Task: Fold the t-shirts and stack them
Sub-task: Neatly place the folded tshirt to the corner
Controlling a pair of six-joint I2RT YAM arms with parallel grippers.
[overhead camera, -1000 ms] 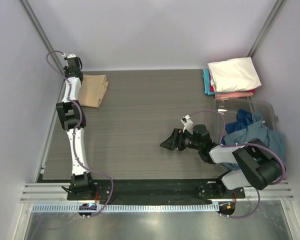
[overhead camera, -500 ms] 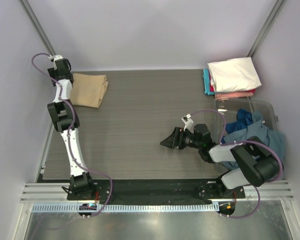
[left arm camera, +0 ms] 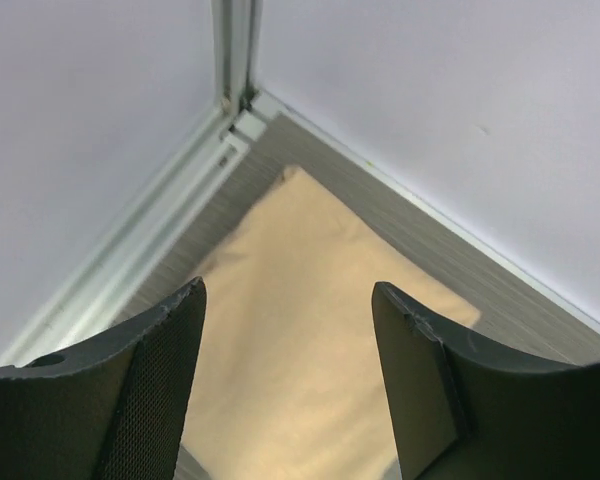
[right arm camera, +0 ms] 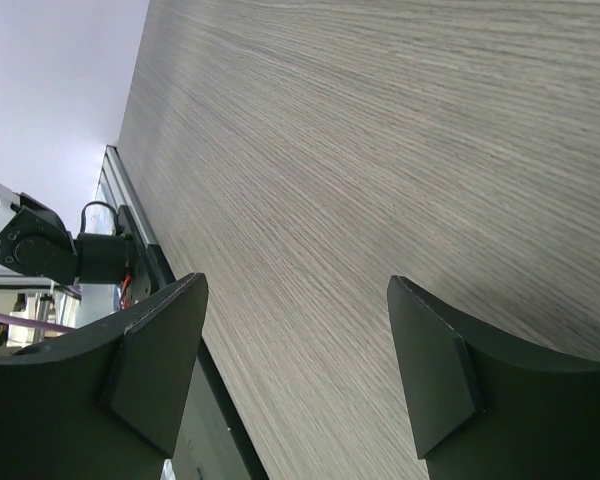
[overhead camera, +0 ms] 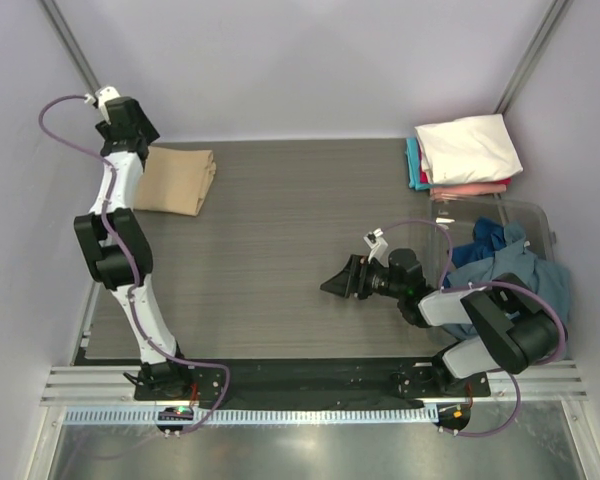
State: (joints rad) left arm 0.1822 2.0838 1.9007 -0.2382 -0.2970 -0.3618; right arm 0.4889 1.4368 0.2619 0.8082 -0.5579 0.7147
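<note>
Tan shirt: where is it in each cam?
Top external: tan shirt, folded, far left of the table.
Left wrist: mid-frame, below the open left tool.
Right wrist: not in it.
Shared landmark: corner post, seen in top external and left wrist.

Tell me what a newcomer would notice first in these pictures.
First, the left gripper at the far left corner, open above a folded tan shirt. Next, the neat stack of folded shirts in the far right corner, white on top, and just nearer, a clear bin with crumpled blue shirts spilling over its rim. The right gripper hangs open over the middle of the table.
</note>
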